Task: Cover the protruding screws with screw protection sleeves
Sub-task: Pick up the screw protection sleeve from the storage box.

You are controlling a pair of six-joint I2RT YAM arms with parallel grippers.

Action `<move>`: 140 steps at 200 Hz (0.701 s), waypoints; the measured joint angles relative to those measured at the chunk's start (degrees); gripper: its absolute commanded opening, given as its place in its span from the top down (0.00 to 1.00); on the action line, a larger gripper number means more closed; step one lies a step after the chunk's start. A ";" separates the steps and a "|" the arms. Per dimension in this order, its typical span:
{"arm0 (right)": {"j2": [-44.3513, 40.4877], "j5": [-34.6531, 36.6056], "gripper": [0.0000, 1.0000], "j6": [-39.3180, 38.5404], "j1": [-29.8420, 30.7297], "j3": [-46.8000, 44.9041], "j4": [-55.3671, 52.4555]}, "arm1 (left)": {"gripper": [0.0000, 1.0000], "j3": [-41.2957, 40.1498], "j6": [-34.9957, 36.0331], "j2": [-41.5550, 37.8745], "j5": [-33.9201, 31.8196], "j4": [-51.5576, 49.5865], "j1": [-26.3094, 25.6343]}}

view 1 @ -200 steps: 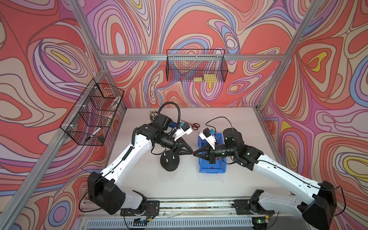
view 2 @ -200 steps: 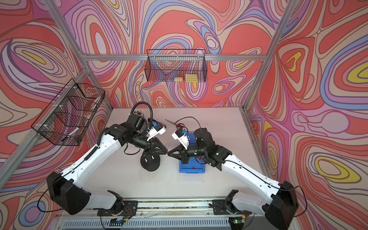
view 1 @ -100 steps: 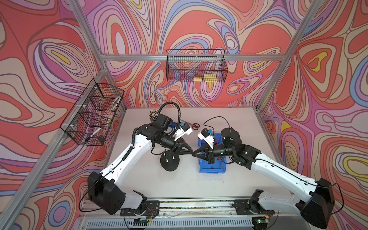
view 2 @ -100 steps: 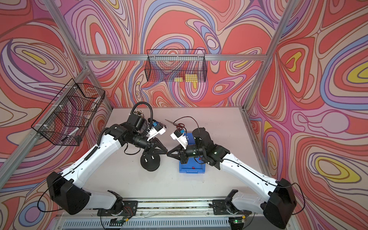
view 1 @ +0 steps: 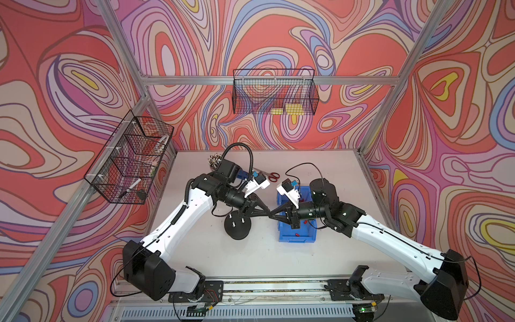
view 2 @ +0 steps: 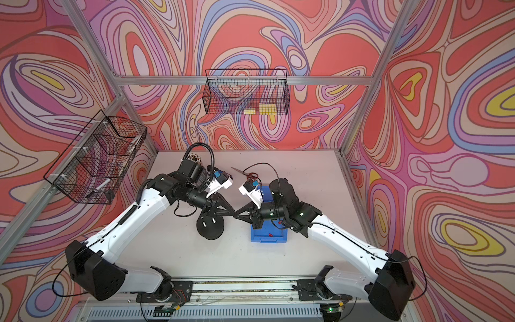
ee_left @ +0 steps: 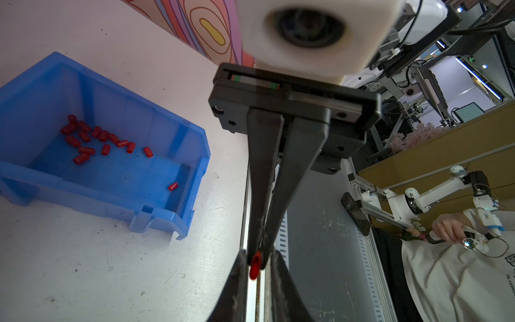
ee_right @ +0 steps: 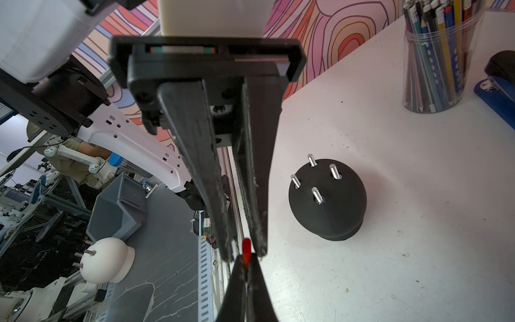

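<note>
Red sleeve (ee_left: 255,267) pinched in my right claw (ee_right: 245,263), left claw (ee_right: 245,252) open around it
Right claw has edged closer; seen from above, tips hide the sleeve, between bare screws (ee_right: 317,194) and blue bin (ee_left: 172,131)

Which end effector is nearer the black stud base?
Left. The left end effector extends over the base, tips just past its edge; the right end effector meets it there from over the bin.

white table (view 1: 223,264) carries a black round base (view 1: 237,228), blue bin (view 1: 296,239), red-handled scissors (view 1: 274,176), pencil cup (ee_right: 432,69) and, probably, a stapler (ee_right: 498,83).
</note>
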 measured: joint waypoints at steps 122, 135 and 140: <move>-0.31 -0.07 1.00 1.01 0.13 0.00 0.61 | 1.00 -6.97 -6.32 -6.62 -1.42 11.82 0.02; -0.33 -0.20 1.00 1.01 0.15 0.00 1.20 | 1.00 -8.87 -8.22 -8.83 -1.36 14.95 0.02; -0.33 -0.31 1.00 1.01 0.13 0.02 1.53 | 1.00 -9.25 -8.68 -9.33 -1.33 15.72 0.02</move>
